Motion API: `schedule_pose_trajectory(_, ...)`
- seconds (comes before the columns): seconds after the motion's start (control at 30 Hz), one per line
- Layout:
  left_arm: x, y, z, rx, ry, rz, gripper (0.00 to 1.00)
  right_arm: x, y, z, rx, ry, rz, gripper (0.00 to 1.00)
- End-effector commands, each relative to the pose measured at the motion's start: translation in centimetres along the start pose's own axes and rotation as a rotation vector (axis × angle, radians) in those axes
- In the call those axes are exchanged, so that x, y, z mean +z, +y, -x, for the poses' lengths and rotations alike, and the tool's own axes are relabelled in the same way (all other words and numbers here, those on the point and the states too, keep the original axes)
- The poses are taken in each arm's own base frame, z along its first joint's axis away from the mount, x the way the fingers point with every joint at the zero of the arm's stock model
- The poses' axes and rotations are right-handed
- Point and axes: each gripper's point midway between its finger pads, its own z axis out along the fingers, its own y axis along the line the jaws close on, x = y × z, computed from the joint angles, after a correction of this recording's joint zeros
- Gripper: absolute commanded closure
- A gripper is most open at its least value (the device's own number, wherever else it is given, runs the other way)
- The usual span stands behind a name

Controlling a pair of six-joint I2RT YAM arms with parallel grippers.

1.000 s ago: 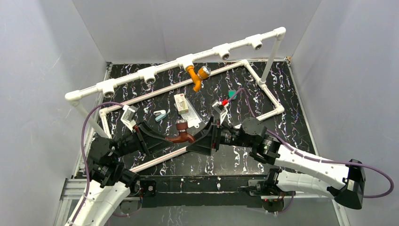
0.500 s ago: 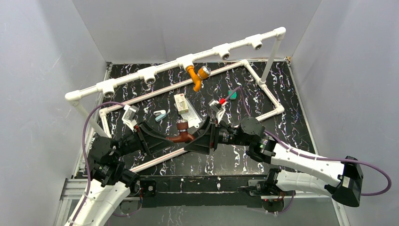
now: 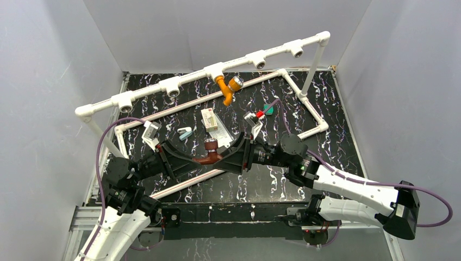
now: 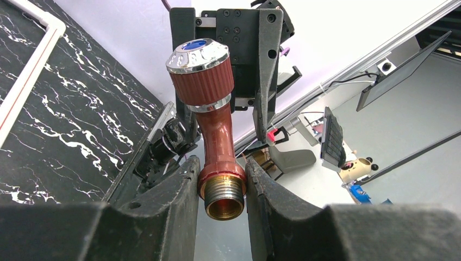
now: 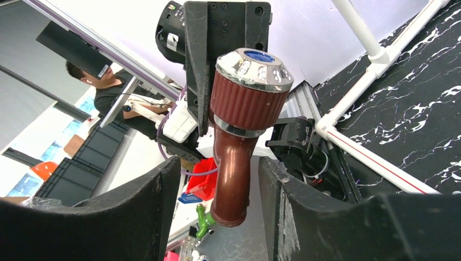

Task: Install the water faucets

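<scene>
**Right arm moves in for a hand-over**

Since the earlier frame the right gripper (image 3: 231, 154) has advanced leftward. Its jaws now flank the reddish-brown faucet (image 3: 210, 154) at frame centre, apart and not touching it. The left gripper (image 4: 220, 185) has its jaws clamped on the threaded end. The faucet is probably fairly heavy, stiff metal. Its glossy spout may slip, so the ribbed knob looks the surer hold. Faucets: two, the orange-yellow faucet (image 3: 229, 87) hanging from the white pipe rail (image 3: 147, 97), upper centre. Sockets (image 3: 173, 92): five.

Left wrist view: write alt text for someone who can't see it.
The left gripper clamps the threaded brass end of a reddish-brown faucet, its chrome-capped knob pointing up. The right gripper faces it, fingers open on either side of the faucet. A black marbled table with a white pipe lies to the left.
</scene>
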Motion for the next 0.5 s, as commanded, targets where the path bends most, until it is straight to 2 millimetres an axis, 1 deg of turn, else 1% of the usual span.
schedule_pose_trajectory(0.0, -0.07, -0.35, -0.17, 0.029, 0.007, -0.023, 1.0, 0.12, 2.39, 2.35, -0.029, -0.075, 0.074, 0.4)
schedule_pose_trajectory(0.27, -0.08, 0.0, -0.29, 0.025, 0.008, -0.011, 1.0, 0.16, 2.13, 2.01, -0.015, -0.07, 0.077, 0.52)
schedule_pose_trajectory(0.37, -0.04, 0.08, -0.27, 0.024, 0.009, -0.009, 1.0, 0.16, 1.93, 1.96, -0.015, -0.07, 0.07, 0.54)
schedule_pose_trajectory(0.47, -0.05, 0.13, -0.3, 0.024, 0.01, -0.006, 1.0, 0.15, 1.73, 1.86, -0.014, -0.07, 0.065, 0.61)
